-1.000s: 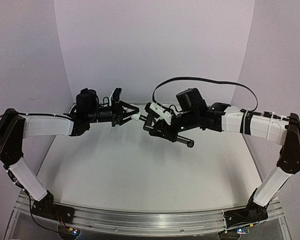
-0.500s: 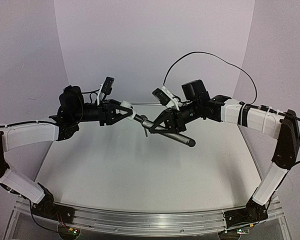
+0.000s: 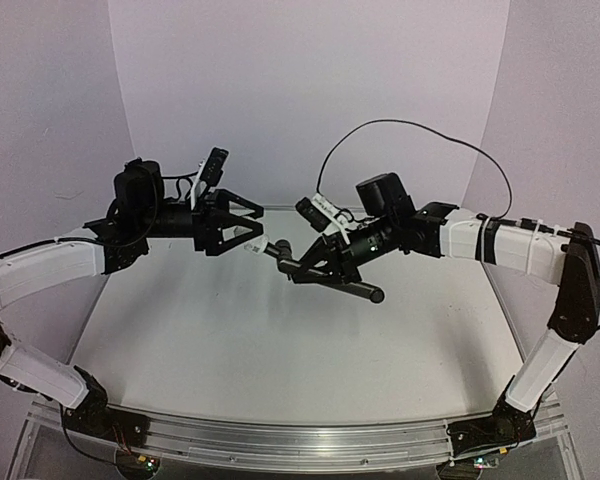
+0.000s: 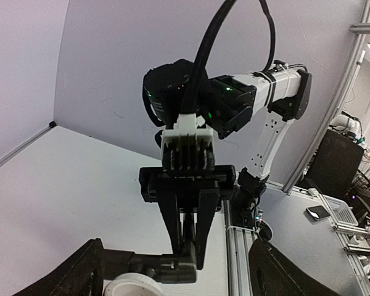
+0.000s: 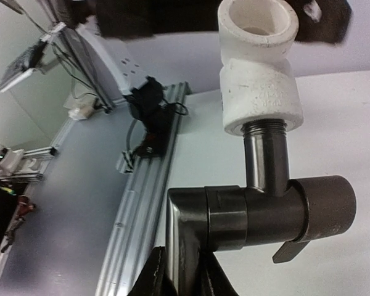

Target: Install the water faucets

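Top external: right gripper point(image 3: 322, 266) is clamped on the black faucet point(image 3: 365, 291), which hangs tilted in mid-air above the table point(image 3: 280, 350). In the right wrist view the white fitting point(image 5: 259, 74) sits on the faucet's threaded stub. Left gripper point(image 3: 257, 229) has its jaws spread wide, with the fitting between its fingers at the faucet's left end. Contact can't be told.

Long white moulded shells point(image 3: 45, 272) cover both arms' links, joined by matt black joint housings point(image 3: 580, 290). Behind the black, triangular-framed left gripper point(image 3: 252, 228) sits a black boxy wrist housing point(image 3: 138, 188). Behind the right gripper point(image 3: 305, 270), a thin black cable point(image 3: 420, 135) arcs to the forearm, black bands point(image 3: 490, 240) ring the shell, and small green lights point(image 4: 206, 115) glow on its wrist.
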### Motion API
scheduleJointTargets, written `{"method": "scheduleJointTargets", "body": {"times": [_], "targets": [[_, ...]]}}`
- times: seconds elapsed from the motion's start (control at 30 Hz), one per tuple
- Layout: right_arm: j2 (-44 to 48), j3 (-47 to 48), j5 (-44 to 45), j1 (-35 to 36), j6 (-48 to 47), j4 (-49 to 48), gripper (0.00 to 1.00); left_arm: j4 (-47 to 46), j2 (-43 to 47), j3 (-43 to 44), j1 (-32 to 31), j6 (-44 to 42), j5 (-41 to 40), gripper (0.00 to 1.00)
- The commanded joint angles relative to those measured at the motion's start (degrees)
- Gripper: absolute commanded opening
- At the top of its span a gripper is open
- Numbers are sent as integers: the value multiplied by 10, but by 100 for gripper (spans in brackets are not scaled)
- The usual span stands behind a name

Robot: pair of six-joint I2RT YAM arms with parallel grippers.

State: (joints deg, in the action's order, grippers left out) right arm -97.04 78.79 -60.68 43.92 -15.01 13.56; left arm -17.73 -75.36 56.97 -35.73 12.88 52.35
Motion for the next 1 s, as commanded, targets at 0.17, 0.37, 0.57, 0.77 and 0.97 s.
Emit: {"method": "scheduleJointTargets", "body": {"times": [0.17, 0.37, 0.57, 0.77, 0.97], "targets": [[53, -30, 260, -4, -65, -51, 0, 51, 99, -52, 17, 39, -176, 87], [72, -55, 414, 9, -131, -50, 0, 82, 84, -38, 39, 192, -272, 93], [56, -34, 599, 76, -228, -50, 0, 19, -22, -41, 108, 525, -155, 88], [19, -3, 667, 113, -271, -53, 0, -62, -84, -29, 91, 608, -93, 90], [1, 15, 653, 121, -273, -62, 0, -61, -114, -26, 63, 592, -99, 86]]}}
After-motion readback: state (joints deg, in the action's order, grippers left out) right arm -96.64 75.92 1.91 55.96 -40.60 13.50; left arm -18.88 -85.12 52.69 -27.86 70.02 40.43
